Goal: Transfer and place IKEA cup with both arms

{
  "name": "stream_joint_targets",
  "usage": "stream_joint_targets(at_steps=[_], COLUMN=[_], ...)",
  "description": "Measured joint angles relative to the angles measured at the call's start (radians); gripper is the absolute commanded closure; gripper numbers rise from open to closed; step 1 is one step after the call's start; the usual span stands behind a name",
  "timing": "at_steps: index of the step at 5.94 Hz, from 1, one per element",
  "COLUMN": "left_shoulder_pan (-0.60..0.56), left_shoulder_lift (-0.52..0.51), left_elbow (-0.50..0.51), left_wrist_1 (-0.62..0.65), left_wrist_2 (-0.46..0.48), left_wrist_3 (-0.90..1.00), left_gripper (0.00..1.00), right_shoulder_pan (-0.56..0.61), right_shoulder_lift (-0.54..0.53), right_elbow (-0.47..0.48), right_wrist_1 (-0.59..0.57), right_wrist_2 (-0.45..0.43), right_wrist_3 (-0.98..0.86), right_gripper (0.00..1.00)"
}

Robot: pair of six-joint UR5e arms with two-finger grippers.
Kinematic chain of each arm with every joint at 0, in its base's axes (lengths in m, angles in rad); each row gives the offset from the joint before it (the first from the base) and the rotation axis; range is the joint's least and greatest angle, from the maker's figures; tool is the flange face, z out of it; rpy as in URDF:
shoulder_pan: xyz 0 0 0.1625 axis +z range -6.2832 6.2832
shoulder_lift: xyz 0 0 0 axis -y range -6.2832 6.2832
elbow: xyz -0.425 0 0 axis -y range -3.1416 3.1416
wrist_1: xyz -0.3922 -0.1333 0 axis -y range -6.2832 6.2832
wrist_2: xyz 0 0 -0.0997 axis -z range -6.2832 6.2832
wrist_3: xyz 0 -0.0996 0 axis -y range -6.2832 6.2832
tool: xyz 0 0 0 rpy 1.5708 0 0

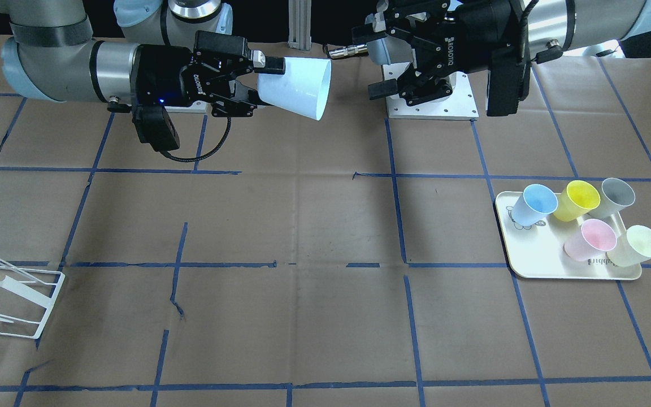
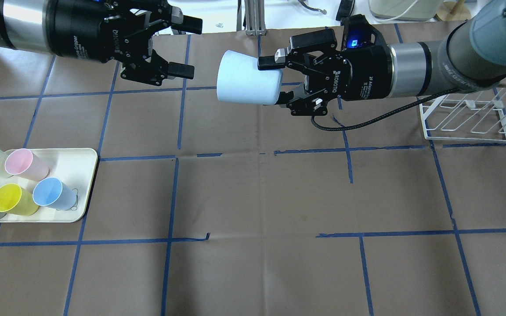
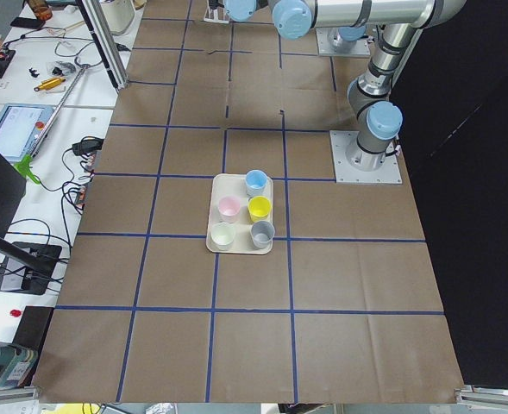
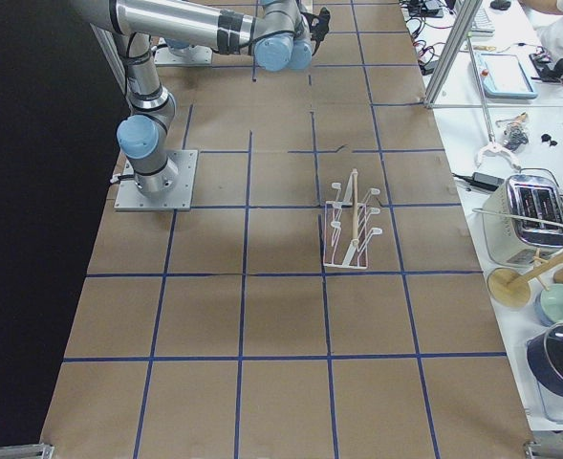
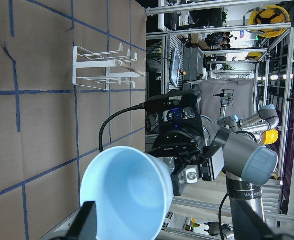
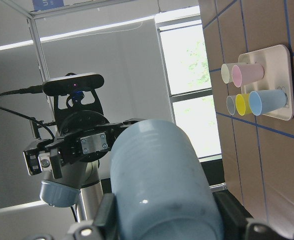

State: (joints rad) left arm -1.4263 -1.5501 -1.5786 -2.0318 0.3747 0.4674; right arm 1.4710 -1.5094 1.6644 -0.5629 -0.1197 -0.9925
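My right gripper (image 2: 273,81) is shut on the base of the IKEA cup (image 2: 244,83), a pale light-blue tumbler. It holds the cup level above the table, with the rim towards my left gripper (image 2: 187,47). The left gripper is open and empty, a short gap away from the rim. In the front-facing view the cup (image 1: 302,88) is in the right gripper (image 1: 260,85) on the view's left, and the open left gripper (image 1: 374,61) faces it. The left wrist view looks into the cup's mouth (image 5: 127,195). The right wrist view shows the cup's side (image 6: 161,185).
A cream tray (image 2: 81,162) on my left side holds several upright cups, among them a second blue cup (image 2: 53,193), a pink cup (image 2: 23,163) and a yellow cup (image 2: 12,198). A white wire rack (image 2: 464,118) stands at the far right.
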Motion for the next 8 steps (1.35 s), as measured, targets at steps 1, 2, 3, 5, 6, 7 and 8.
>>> stream_joint_targets(at_steps=[1, 2, 3, 5, 6, 7, 8], left_shoulder_pan=[-0.028, -0.041, -0.045, -0.046, -0.045, -0.045, -0.045], left_shoulder_lift=[-0.003, -0.004, -0.004, -0.003, 0.000, 0.001, 0.001], left_elbow=[-0.003, -0.008, -0.011, -0.018, -0.019, -0.020, -0.020], left_wrist_1=[0.007, 0.017, 0.028, 0.036, 0.037, 0.038, 0.040], left_wrist_2=[-0.005, -0.007, -0.007, -0.005, -0.003, -0.004, -0.006], left_wrist_3=[-0.001, 0.000, 0.001, 0.003, -0.001, -0.002, -0.001], left_gripper=[0.11, 0.22, 0.47, 0.94, 1.00, 1.00, 1.00], right_shoulder_pan=[0.000, 0.000, 0.000, 0.000, 0.000, 0.000, 0.000], right_shoulder_lift=[0.000, 0.000, 0.000, 0.000, 0.000, 0.000, 0.000], right_elbow=[0.000, 0.000, 0.000, -0.001, -0.001, -0.001, -0.001], right_wrist_1=[0.000, 0.000, 0.000, 0.000, 0.000, 0.000, 0.000], right_wrist_2=[0.000, 0.000, 0.000, 0.000, 0.000, 0.001, 0.001], right_wrist_3=[0.000, 0.000, 0.001, 0.002, 0.003, 0.003, 0.004], right_gripper=[0.62, 0.62, 0.62, 0.62, 0.61, 0.61, 0.52])
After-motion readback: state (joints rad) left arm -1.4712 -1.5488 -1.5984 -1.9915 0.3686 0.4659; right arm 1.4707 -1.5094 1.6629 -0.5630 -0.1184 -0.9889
